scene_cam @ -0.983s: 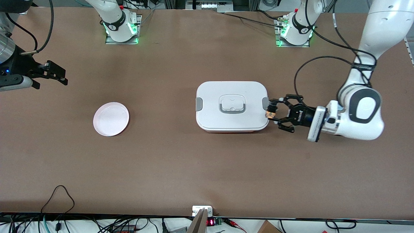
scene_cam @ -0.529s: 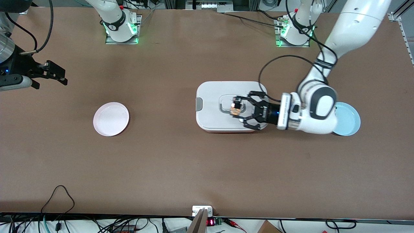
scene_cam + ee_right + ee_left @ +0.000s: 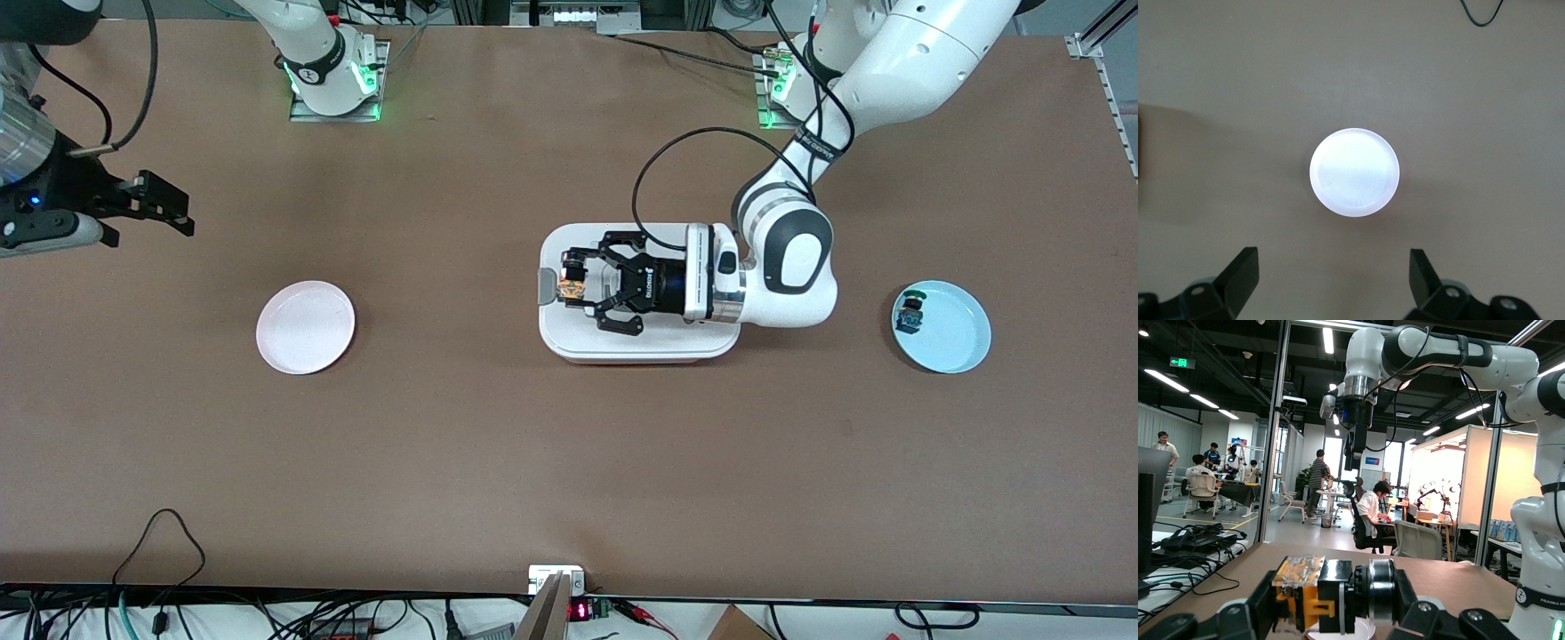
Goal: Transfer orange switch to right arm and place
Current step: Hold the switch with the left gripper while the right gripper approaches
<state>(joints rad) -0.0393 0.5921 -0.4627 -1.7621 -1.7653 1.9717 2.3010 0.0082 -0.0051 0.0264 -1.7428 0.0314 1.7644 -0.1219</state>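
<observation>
My left gripper point(image 3: 573, 288) is shut on the orange switch point(image 3: 570, 289), a small black part with an orange end, and holds it in the air over the white lidded box point(image 3: 569, 342). In the left wrist view the orange switch point(image 3: 1331, 594) lies sideways between the fingers. My right gripper point(image 3: 164, 209) is open and empty, up in the air over the table at the right arm's end. In the right wrist view its fingers point(image 3: 1241, 273) are spread wide, with the pink plate point(image 3: 1354, 172) on the table below.
The pink plate point(image 3: 305, 326) lies toward the right arm's end. A blue plate point(image 3: 951, 333) toward the left arm's end holds a small green and blue part point(image 3: 910, 314). A black cable loop point(image 3: 160, 533) lies near the front edge.
My left arm has swung with the orange switch from beside the box's end to over its lid, toward the right arm. This uncovered the blue plate. My right gripper has barely moved.
</observation>
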